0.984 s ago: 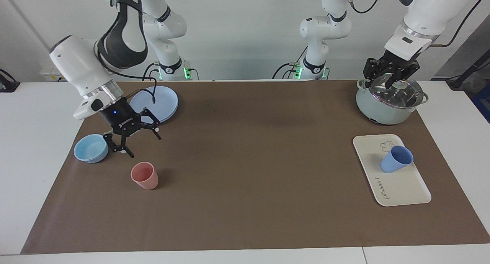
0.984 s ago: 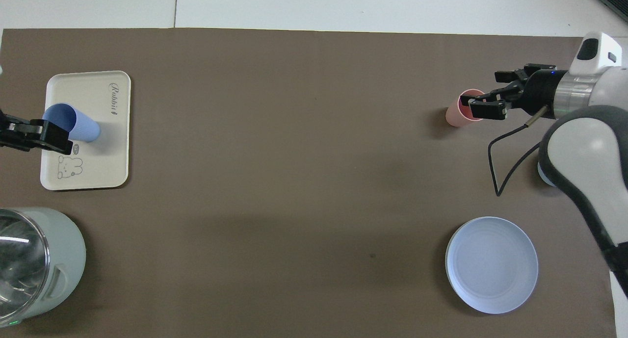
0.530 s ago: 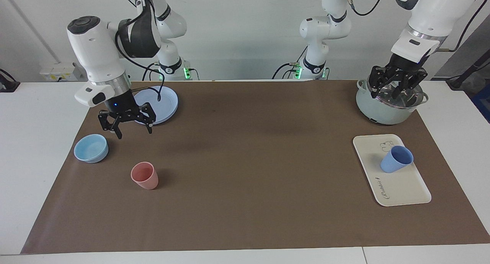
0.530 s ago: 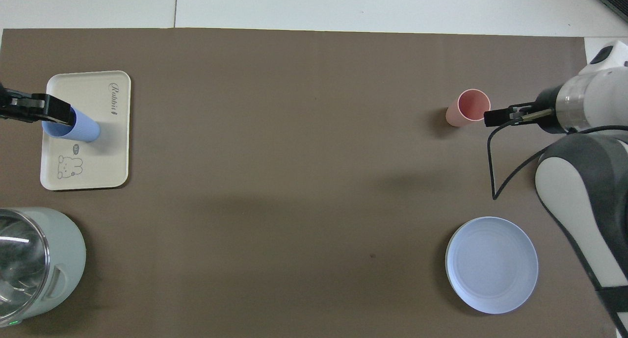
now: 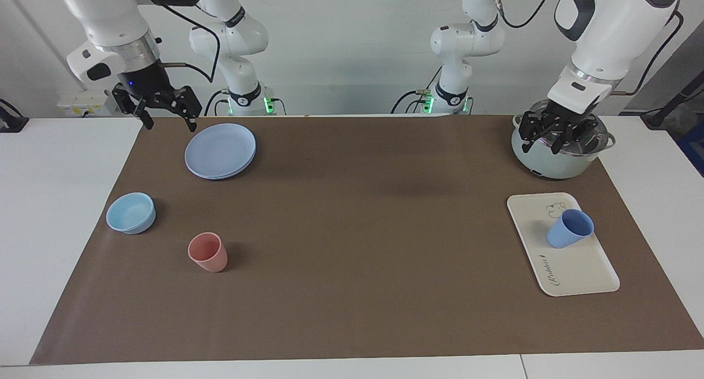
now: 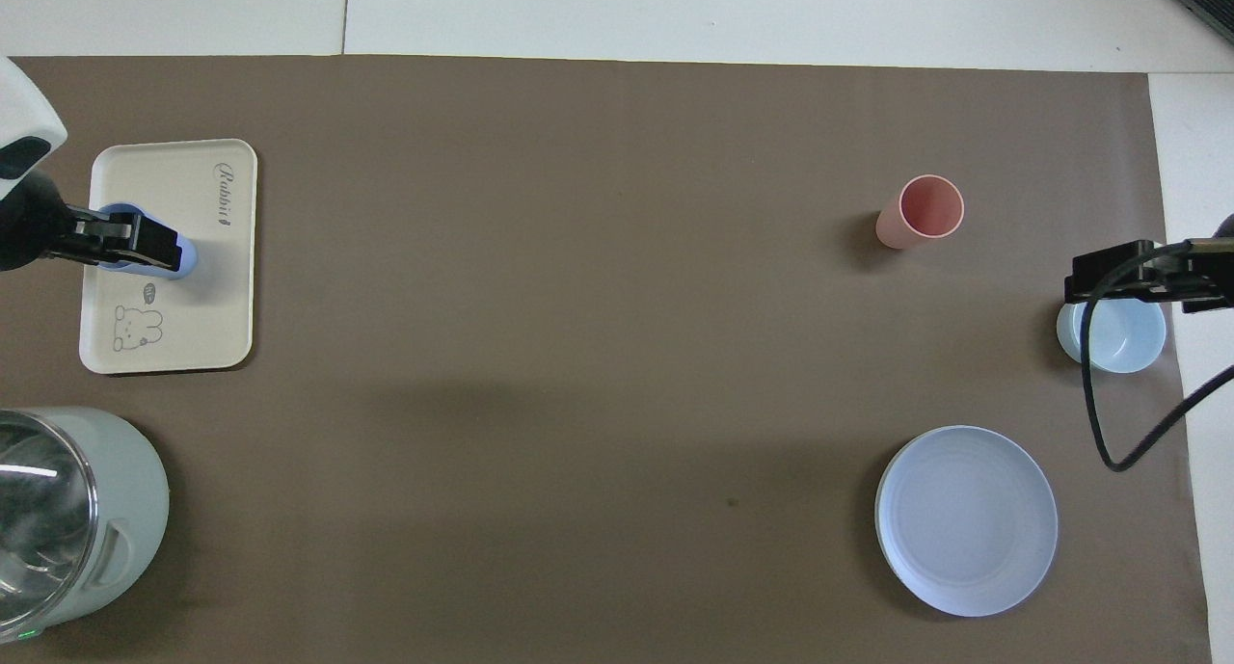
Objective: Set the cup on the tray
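The periwinkle-blue cup (image 5: 570, 229) stands upright on the cream-white tray (image 5: 577, 269) toward the left arm's end of the table, free of both grippers. In the overhead view only a sliver of the cup (image 6: 189, 255) shows on the tray (image 6: 193, 327), under the raised left gripper (image 6: 135, 244). My left gripper (image 5: 555, 132) is open and empty, up in the air over the tray. My right gripper (image 5: 162, 110) is open and empty, raised high over the mat's edge beside the plates. It also shows in the overhead view (image 6: 1094, 283).
A pale-green pot with a glass lid (image 5: 550, 159) stands nearer to the robots than the tray. Toward the right arm's end are stacked round blue plates (image 5: 220, 150), a low light-blue bowl (image 5: 131, 213) and a salmon-pink tumbler (image 5: 208, 252).
My right gripper has risen and drawn back from over the bowl and pink tumbler to beside the plates. My left gripper has shifted a little over the tray. The cup has not moved.
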Controlling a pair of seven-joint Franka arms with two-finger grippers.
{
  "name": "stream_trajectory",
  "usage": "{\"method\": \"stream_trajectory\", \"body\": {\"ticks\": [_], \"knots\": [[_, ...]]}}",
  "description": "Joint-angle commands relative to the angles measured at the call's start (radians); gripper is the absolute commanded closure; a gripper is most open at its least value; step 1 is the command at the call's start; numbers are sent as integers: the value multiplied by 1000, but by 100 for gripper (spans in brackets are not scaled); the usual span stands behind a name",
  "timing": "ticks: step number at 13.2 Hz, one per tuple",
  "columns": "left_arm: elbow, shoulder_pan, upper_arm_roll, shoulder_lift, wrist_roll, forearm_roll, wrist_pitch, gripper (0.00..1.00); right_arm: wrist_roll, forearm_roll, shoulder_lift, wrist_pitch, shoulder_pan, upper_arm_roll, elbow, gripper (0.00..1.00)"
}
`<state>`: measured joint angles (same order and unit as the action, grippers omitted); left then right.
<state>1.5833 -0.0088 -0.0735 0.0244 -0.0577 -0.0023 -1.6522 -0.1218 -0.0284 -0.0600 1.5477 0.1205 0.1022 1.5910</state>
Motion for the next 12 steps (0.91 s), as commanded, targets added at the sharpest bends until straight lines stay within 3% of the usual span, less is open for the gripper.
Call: {"method": "stream_trajectory", "body": {"ticks": [1, 2, 3, 12], "knots": [[26, 4, 0, -38, 2, -7, 6, 19, -12, -30, 20, -50, -7, -7, -38, 0], [23, 3, 0, -38, 1, -7, 15, 14, -12, -31, 23, -66, -5, -12, -48, 0], [12, 3, 0, -41, 2, -7, 25, 0, -10, -37, 25, -87, -2, -13, -55, 0], [-3, 3, -2, -47, 9, -8, 115, 0, 64, -33, 11, -57, -16, -6, -20, 0]]}}
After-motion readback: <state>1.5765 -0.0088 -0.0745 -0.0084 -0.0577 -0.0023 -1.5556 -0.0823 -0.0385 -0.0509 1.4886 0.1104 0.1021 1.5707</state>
